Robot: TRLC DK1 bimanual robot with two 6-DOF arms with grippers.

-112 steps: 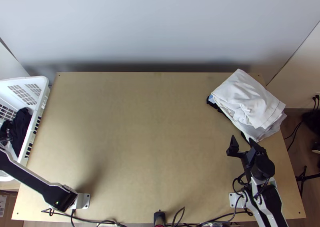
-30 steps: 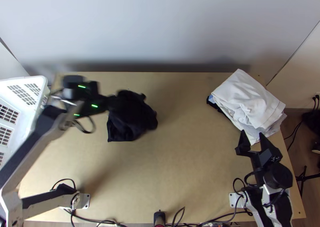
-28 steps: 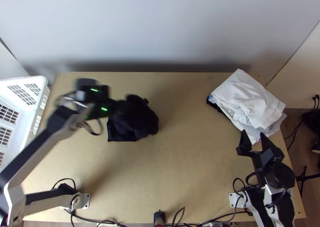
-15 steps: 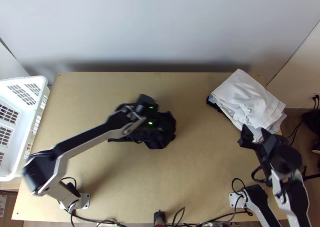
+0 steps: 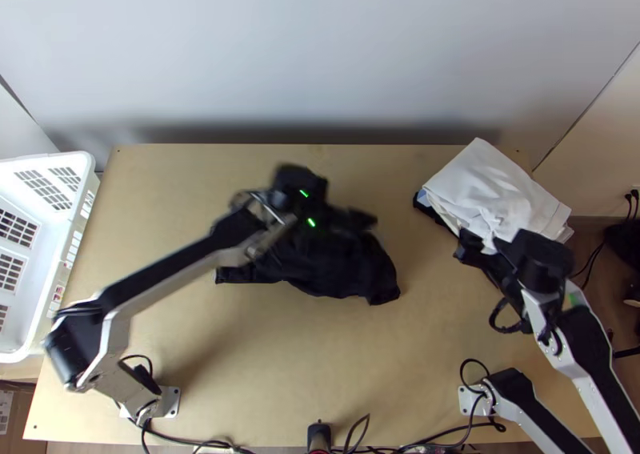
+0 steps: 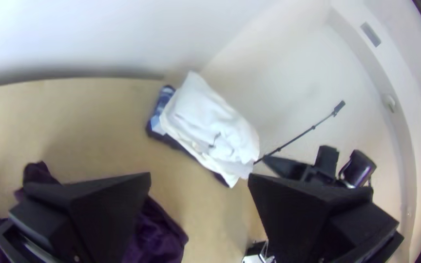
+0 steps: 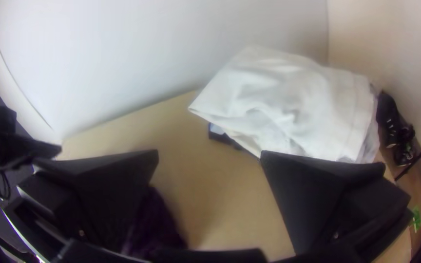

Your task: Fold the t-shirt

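T-shirt (image 5: 352,274), dark, on the light wooden table (image 5: 344,374), around the middle and a bit left; bunched and crumpled, with a flatter bit at its left end. Can't tell sleeves from hem. I've got my left arm (image 5: 180,270) stretched in from the near left, with the left gripper (image 5: 350,234) over the far part of the shirt. Its fingers are wide apart in the left wrist view, nothing gripped, bare tabletop showing in the gap; can't tell if either finger touches the cloth.

My right gripper (image 5: 482,244) is on the right side, at the near end of a pile of folded clothes. Fingers wide apart too, nothing gripped; the right wrist view has tabletop and part of the pile past the gap. Can't tell if it touches the pile.

Pile sits far right: white garment (image 5: 496,194) on top, folded, somewhat rumpled, with a blue piece (image 5: 422,198) and a dark piece (image 5: 424,208) poking out from under its left side. White plastic basket (image 5: 80,161) at the left edge, slotted walls. Black cables (image 5: 432,438) run along the near edge.
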